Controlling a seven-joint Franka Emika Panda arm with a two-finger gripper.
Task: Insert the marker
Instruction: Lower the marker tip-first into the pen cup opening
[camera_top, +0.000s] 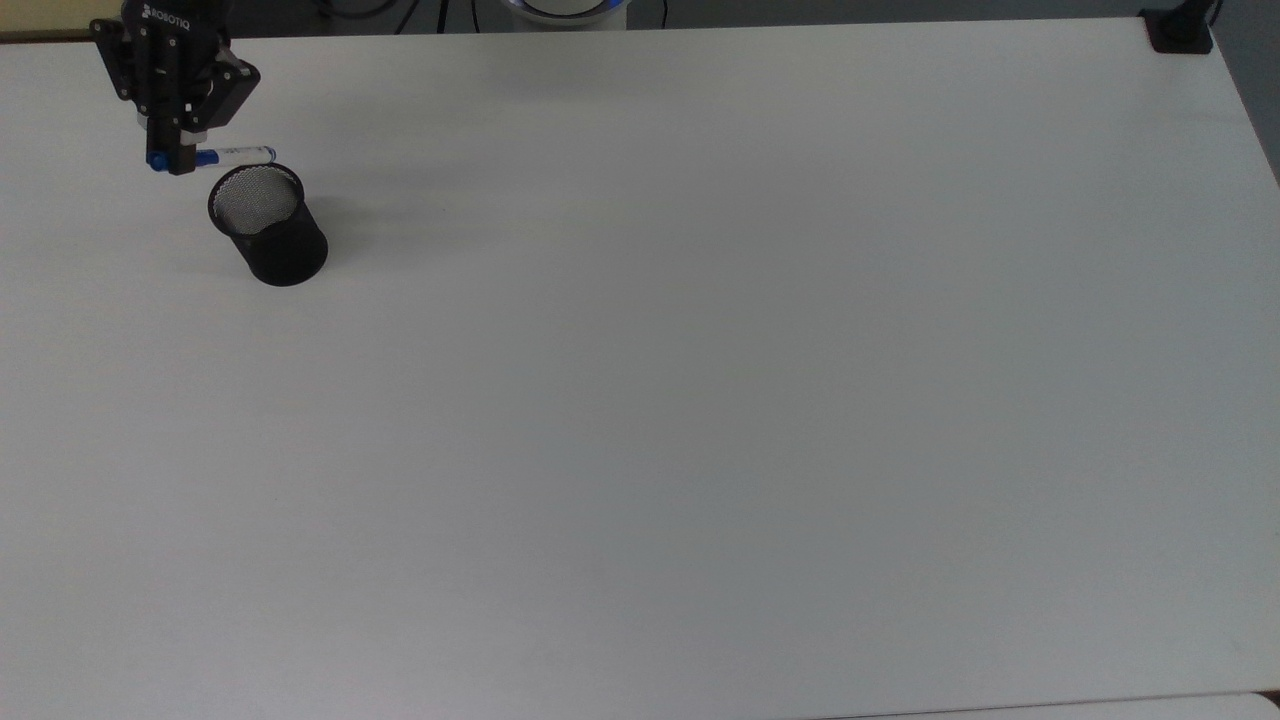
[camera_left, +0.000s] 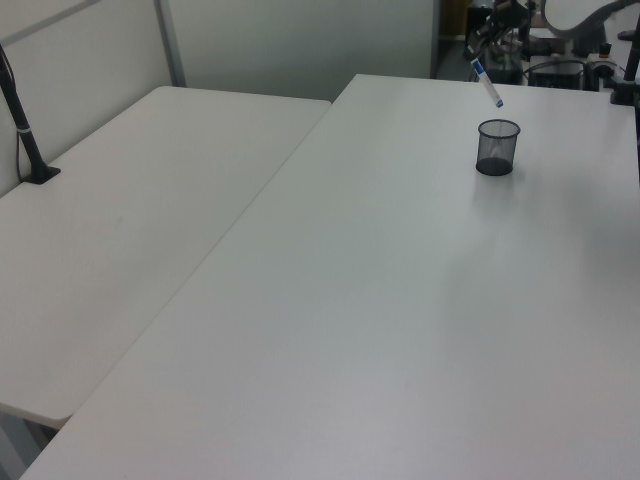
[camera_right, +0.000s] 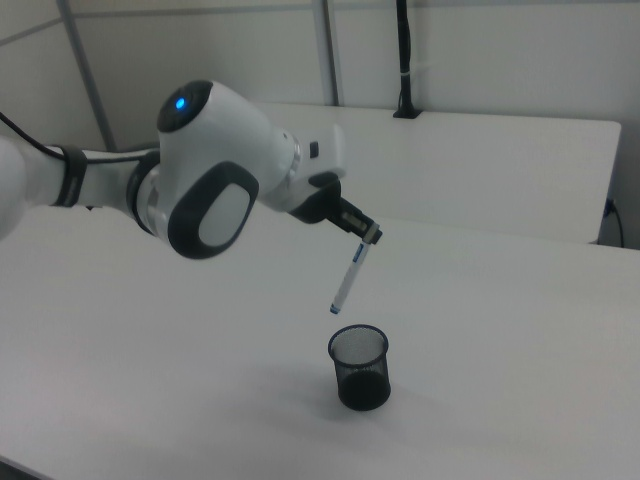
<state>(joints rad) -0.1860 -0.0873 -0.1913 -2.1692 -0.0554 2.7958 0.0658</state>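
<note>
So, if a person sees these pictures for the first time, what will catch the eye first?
Probably the big white robot arm, whose gripper holds a slim white marker with blue ends tilted, tip down. Just below it, a black mesh pen cup stands upright on the wide white table.

The top view looks down from above, slightly tilted, on the whole white surface (camera_top: 700, 400), with the hand (camera_top: 172, 150) far in the upper corner on the top view's left. The left view stands raised at the far end of the surface (camera_left: 400, 300) and looks down along it, so the hand (camera_left: 480, 40) is small and distant. The right view is much nearer and looks at the hand (camera_right: 368, 236) from the side. All three views share the mesh cup (camera_top: 268, 228) just below the hand.
</note>
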